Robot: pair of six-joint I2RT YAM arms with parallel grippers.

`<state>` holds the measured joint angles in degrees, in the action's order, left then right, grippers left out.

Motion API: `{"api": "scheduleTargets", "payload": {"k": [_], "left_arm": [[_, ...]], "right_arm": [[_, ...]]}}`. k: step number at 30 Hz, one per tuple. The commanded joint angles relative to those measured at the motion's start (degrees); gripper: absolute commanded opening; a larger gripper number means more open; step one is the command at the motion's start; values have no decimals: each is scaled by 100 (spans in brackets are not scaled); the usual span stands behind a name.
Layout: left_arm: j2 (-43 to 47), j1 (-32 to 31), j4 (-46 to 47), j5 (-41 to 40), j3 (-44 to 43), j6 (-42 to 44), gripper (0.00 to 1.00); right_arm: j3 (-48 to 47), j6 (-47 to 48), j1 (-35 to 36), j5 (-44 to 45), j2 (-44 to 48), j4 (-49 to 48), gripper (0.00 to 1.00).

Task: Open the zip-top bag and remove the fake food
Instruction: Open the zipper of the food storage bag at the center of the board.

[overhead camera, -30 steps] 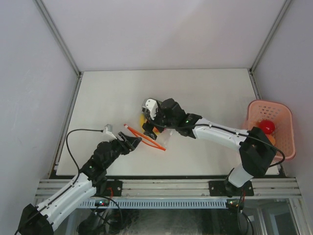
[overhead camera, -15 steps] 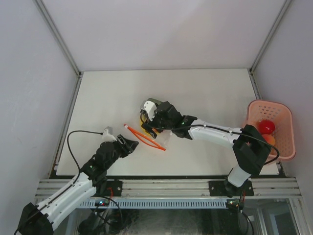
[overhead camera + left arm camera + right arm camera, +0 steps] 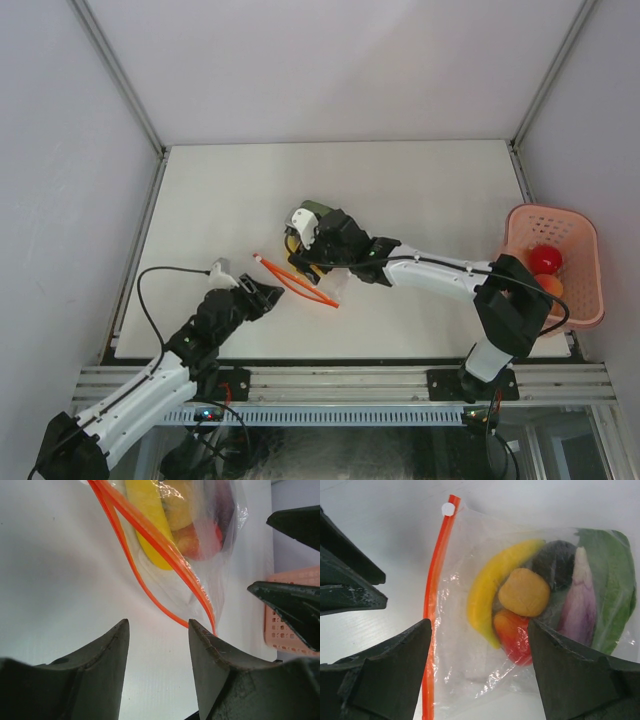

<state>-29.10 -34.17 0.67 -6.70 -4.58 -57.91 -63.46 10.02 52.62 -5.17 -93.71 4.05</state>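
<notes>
While right jaws hang wide and empty over the fake food [image 3: 524, 592] in the zip-top bag [image 3: 465, 650], likely to pin it, left jaws aim half-open, empty, at the zip strip [image 3: 165, 555].

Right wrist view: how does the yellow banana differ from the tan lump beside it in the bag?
The yellow banana is long and curved; the tan lump is short and rounded. The banana lies nearer the orange zip strip; the lump sits deeper in, next to a dark purple piece. Both are inside the clear bag, touching.
</notes>
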Motion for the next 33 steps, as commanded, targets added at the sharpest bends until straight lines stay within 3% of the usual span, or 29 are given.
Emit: {"api": "scheduleTargets", "payload": {"k": [1,5,10,17,20,29,33], "left_arm": [[-43,-19,380,78,-91,-99,53],[-155,-19,608,165,-65,-179,46],[-345,-19,883,238,-22,-255,46],[-614,-19,1339,254,182,-414,45],[-647,-24,1404,297,185,-446,45],[-511,-19,1818,402,346,-634,45],[-557,-20,2082,416,410,-683,45]], "right_arm": [[-78,15,205,-247,-11,-87,76],[-94,5,408,20,-135,-120,76],[-147,-23,542,556,-381,-131,73],[-149,120,687,1016,-692,-183,62],[-176,195,789,1195,-781,-194,52],[-258,292,936,1387,-700,-154,9],[-273,208,918,1153,-479,-112,2]]}}
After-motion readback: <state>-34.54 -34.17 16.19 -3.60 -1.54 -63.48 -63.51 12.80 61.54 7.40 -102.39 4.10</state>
